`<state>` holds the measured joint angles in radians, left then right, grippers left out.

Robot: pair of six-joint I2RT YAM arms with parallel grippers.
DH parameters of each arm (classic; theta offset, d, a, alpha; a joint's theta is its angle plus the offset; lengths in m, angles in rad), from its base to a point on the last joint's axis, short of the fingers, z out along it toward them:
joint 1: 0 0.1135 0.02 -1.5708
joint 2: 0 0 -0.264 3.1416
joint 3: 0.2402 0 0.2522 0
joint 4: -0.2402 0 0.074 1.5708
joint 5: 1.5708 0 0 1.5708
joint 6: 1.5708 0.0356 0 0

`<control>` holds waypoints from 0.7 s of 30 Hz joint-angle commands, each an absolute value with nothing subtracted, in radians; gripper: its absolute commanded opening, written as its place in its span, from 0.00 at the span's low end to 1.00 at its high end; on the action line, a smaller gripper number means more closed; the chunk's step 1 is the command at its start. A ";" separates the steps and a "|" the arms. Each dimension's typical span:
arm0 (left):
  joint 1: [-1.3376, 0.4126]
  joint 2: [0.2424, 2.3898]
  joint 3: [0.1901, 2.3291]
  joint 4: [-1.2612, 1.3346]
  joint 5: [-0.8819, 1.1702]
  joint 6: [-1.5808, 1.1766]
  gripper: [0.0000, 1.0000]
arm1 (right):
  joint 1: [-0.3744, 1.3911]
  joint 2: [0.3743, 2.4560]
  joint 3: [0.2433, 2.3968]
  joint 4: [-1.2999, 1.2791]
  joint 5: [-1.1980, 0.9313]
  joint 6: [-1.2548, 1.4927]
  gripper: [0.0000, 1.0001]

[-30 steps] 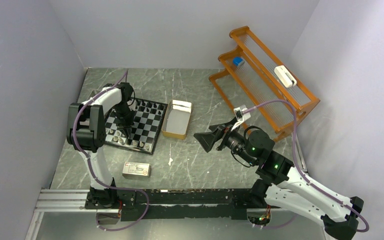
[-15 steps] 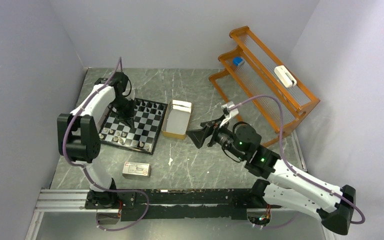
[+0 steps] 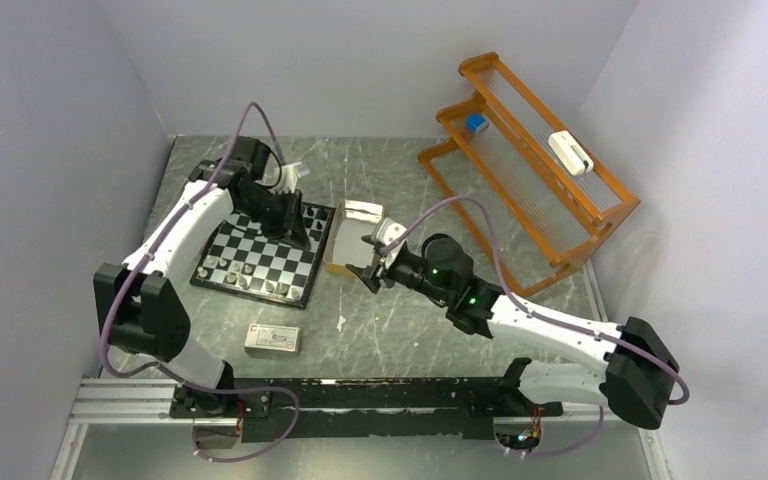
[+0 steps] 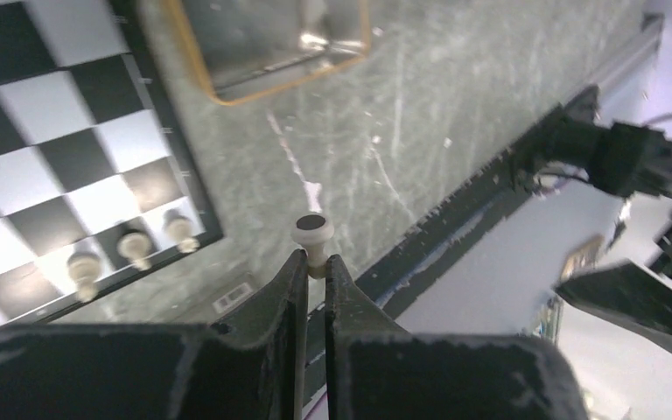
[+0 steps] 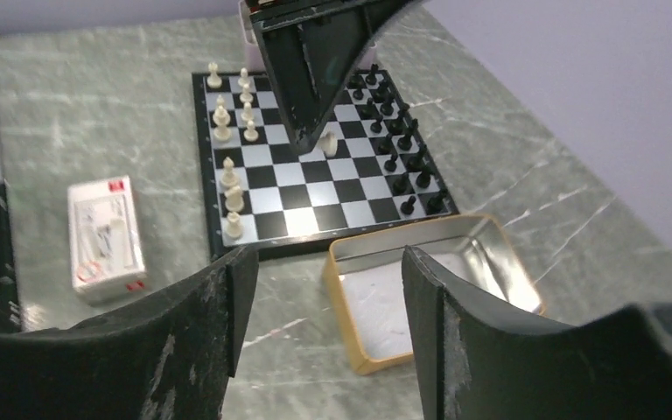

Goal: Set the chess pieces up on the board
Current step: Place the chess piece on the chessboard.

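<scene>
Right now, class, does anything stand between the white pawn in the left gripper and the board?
Nothing visible does. The left gripper pinches the white pawn over bare squares of the board; the open right gripper hangs off to the side, near the tan box.

Top external view: the left arm (image 3: 175, 235) rises from its base at lower left, folds at an elbow near the left edge and reaches to upper centre-left. There the left gripper (image 3: 298, 232) points down and to the right. The right arm (image 3: 550, 330) folds at an elbow at lower right and runs up-left to frame centre, ending in the right gripper (image 3: 368, 272). Wrist views: the left gripper (image 4: 315, 258) has its jaws pinched on the stem of a pale pawn (image 4: 313, 236), while the right gripper (image 5: 328, 262) has its fingers (image 5: 192, 341) spread wide, nothing between them.
</scene>
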<state>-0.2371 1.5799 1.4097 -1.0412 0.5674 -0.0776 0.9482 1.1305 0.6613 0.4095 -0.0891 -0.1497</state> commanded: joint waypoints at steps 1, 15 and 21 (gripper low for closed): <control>-0.304 1.529 1.366 -0.994 0.744 -0.068 0.09 | 0.937 1.164 0.630 0.556 -0.224 -0.504 0.64; -0.440 1.428 1.301 -0.959 0.822 -0.084 0.10 | 0.933 1.290 0.744 0.340 -0.421 -0.960 0.67; -0.440 1.436 1.292 -0.952 0.820 -0.082 0.10 | 0.933 1.284 0.726 0.372 -0.461 -0.980 0.60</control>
<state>-0.4347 1.4437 1.3010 -0.9833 0.7746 -0.0792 0.9371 1.2922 0.7097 0.3634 -0.4114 -0.9207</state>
